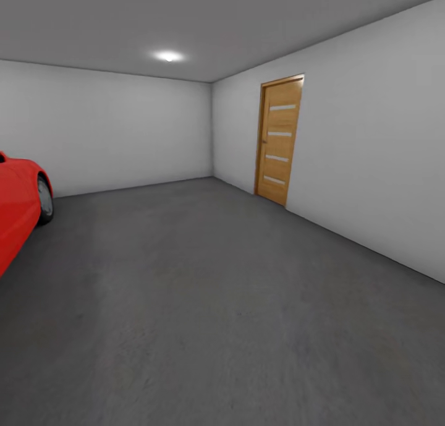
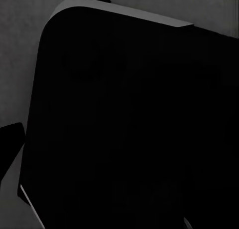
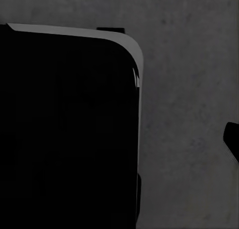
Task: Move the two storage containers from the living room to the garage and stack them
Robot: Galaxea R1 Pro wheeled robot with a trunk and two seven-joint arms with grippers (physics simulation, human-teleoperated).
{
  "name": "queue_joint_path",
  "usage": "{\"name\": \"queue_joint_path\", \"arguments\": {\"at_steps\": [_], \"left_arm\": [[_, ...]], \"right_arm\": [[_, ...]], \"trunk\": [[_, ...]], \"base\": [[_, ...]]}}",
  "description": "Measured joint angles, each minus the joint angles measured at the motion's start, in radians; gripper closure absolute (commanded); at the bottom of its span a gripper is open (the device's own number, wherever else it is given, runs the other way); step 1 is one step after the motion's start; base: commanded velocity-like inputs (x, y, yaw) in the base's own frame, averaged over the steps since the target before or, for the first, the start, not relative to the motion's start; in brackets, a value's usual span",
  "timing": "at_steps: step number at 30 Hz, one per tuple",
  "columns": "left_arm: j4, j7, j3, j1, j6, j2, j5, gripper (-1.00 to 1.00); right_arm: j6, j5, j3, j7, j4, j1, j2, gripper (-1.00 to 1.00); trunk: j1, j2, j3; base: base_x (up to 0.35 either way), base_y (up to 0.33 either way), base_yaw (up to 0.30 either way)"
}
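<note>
I am looking out from the head camera into the garage (image 1: 154, 123), a bare room with plain white walls and a single ceiling light (image 1: 169, 56) glowing overhead. The floor (image 1: 204, 302) is spreading out in front of me as dark grey, slightly mottled concrete. At the left edge, the rounded end of a red car (image 1: 15, 209) is showing, with one wheel (image 1: 44, 198) resting on the concrete. On the right-hand wall a wooden door (image 1: 279, 140) with four pale horizontal slots is standing shut, near the far corner.

I am not seeing either of the storage containers in any of my views, so I cannot say where they are at this moment.

In the left wrist view I am looking down at a large black rounded-corner body (image 2: 129, 129), which I am taking to be part of the robot's own base, with grey concrete showing past its edge. The right wrist view is showing the same kind of black body (image 3: 64, 134) with a thin pale rim, and mottled concrete beside it. I cannot tell from these pictures whether the grippers are spread wide, narrowed, or holding anything
</note>
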Motion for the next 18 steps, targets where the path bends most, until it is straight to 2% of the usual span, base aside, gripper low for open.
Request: {"name": "queue_joint_path", "arguments": {"at_steps": [18], "left_arm": [[0.0,0.0,0.0,0.0,0.0,-0.001,0.0,-1.0]], "right_arm": [[0.008,-0.004,-0.005,0.001,0.0,0.0,0.019,-1.0]], "trunk": [[0.0,0.0,0.0]], "base": [[0.323,0.0,0.0]]}}
